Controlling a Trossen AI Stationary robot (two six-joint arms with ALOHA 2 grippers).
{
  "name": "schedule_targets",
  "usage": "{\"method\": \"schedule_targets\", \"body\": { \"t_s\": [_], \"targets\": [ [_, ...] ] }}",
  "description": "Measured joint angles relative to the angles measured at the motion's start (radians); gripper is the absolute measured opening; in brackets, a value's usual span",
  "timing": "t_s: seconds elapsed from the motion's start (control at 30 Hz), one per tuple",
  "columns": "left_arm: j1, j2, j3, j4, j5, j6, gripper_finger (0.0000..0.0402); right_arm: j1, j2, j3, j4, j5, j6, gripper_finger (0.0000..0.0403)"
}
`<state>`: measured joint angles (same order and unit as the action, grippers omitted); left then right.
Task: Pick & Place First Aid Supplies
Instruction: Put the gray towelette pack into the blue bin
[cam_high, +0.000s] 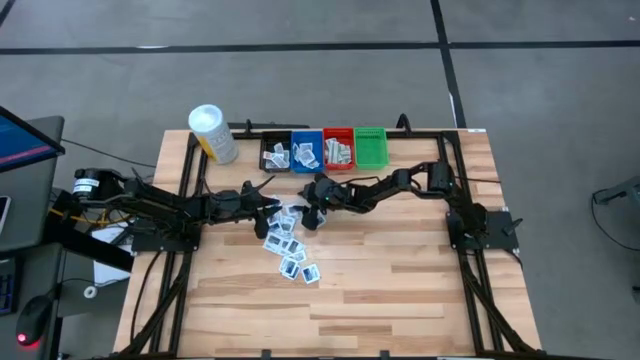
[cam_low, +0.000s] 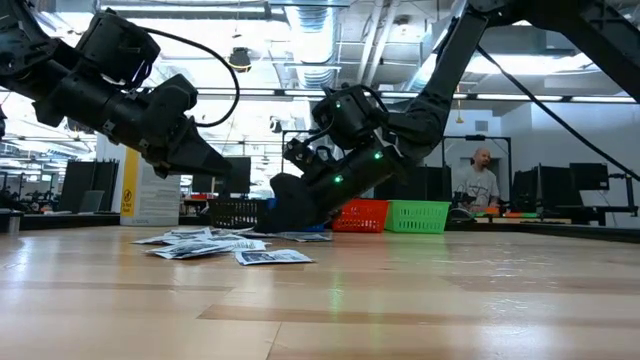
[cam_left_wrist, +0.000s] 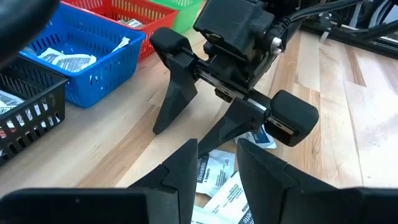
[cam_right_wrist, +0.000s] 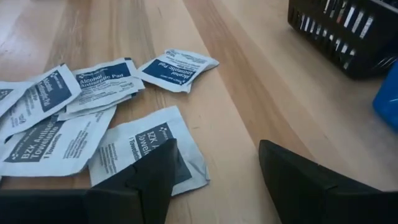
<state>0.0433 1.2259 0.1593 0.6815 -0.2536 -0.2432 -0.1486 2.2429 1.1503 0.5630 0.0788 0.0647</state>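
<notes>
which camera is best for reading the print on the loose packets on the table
The right wrist view: the packets fill it, print readable. The high view shows them as tiny white squares, the low view a flat edge-on heap, and the left wrist view only a few behind the jaws.

left gripper (cam_high: 268, 203): raised, fingers parted | right gripper (cam_high: 312, 218): tips on table, fingers spread wide

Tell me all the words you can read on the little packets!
"Alcohol Antiseptic Pad": white and blue packet, right wrist view.
"BZK Antiseptic Towelette": long packet near it.
"Towelette": packet at the right fingers; the rest is hidden.
Far packet: print too small to read.
Packets in the blue bin: too blurred to read.
</notes>
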Motion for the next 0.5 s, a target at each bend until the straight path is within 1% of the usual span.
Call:
{"method": "schedule_targets", "body": {
  "t_s": [0.2,0.27,0.37,0.43,0.5],
  "targets": [
    [0.0,0.0,0.0,0.0,0.0,0.0,0.0113,0.022,-0.002,0.0,-0.023,0.009,-0.042,0.0219],
    [0.0,0.0,0.0,0.0,0.0,0.0,0.0113,0.025,-0.004,0.001,-0.039,0.019,-0.042,0.021],
    [0.0,0.0,0.0,0.0,0.0,0.0,0.0113,0.026,-0.005,0.003,-0.08,0.035,-0.042,0.0176],
    [0.0,0.0,0.0,0.001,0.0,0.0,0.0113,0.025,-0.005,0.002,-0.101,0.045,-0.042,0.0141],
    [0.0,0.0,0.0,0.005,0.0,0.0,0.0113,0.025,-0.005,0.002,-0.107,0.048,-0.045,0.0097]
  ]
}}
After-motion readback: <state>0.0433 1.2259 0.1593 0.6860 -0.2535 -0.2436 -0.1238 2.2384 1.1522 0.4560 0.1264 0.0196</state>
